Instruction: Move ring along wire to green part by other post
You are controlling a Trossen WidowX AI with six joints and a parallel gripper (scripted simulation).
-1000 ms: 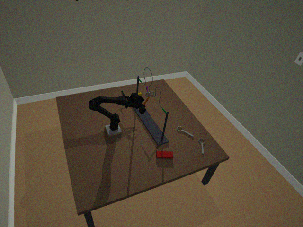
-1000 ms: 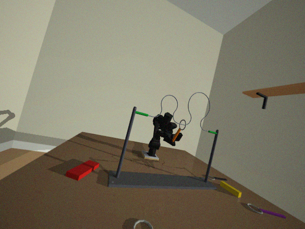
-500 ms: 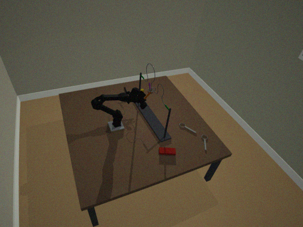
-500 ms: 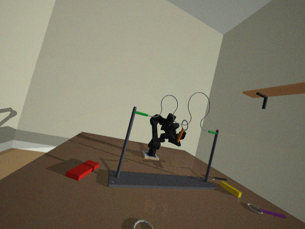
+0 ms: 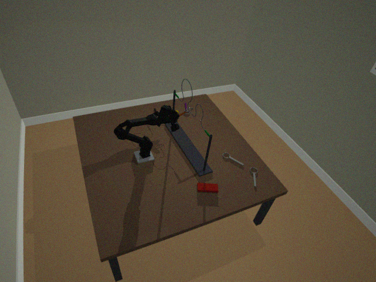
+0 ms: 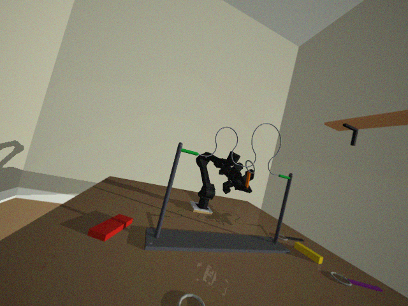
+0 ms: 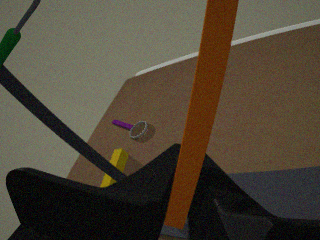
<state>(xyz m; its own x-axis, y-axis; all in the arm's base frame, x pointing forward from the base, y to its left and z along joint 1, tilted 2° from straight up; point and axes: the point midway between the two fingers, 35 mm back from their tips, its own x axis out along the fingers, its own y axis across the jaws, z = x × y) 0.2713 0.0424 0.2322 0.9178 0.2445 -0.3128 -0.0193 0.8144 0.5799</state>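
Note:
The orange handle (image 5: 182, 114) (image 6: 247, 180) (image 7: 204, 100) slants up from the gripper in the top view and stands nearly upright in the exterior view. My gripper (image 5: 178, 116) (image 6: 247, 187) (image 7: 186, 152) is shut on its lower part. The ring at its top is around the thin grey wire (image 6: 225, 127) (image 7: 26, 17), in the dip between the two loops, nearer the taller loop. Whether ring and wire touch is too small to tell. One green part (image 5: 207, 133) (image 6: 189, 152) adjoins the near post (image 5: 208, 151) (image 6: 169, 190); the other green part (image 5: 176, 95) (image 6: 284, 176) (image 7: 9, 42) adjoins the far post (image 6: 283, 207) (image 7: 55, 117).
The grey base (image 5: 188, 148) (image 6: 210, 241) lies below the wire. A red block (image 5: 207, 187) (image 6: 110, 227) lies beyond its near-post end. A yellow block (image 6: 308, 252) (image 7: 116, 164) and a purple-handled ring (image 6: 364, 285) (image 7: 122, 124) lie near the far post. Two pale-handled rings lie on the table.

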